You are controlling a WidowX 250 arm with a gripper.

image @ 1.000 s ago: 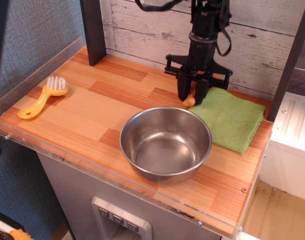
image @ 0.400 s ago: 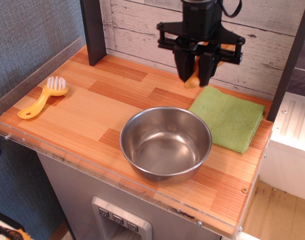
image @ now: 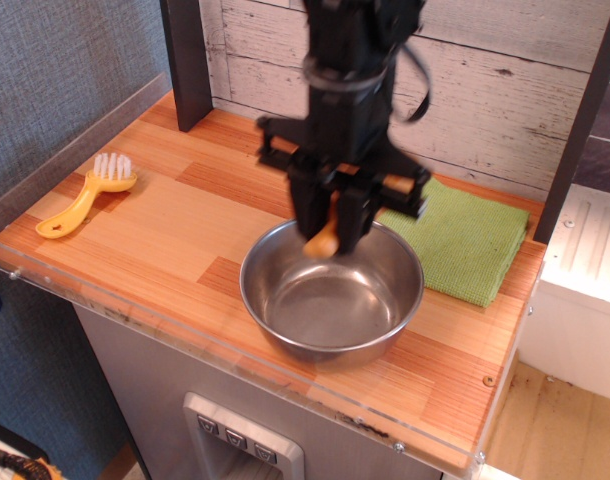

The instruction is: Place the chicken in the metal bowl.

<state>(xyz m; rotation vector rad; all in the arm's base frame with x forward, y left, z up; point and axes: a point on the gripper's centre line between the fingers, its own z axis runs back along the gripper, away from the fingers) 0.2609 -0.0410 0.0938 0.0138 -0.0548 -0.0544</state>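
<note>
Chicken (image: 324, 241) hangs in the downward-pointing gripper (image: 329, 236) over the metal bowl (image: 331, 291).

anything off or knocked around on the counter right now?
Nothing stands out. The metal bowl sits upright, the green cloth lies flat and folded, the brush rests near the left edge. The tool holds the chicken over the bowl.

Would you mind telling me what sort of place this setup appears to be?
Probably a toy kitchen set up for robot trials: a small wood-pattern counter against a whitewashed plank wall, with a metal bowl, a green cloth and a dish brush, and a gripper holding a toy chicken.
</note>
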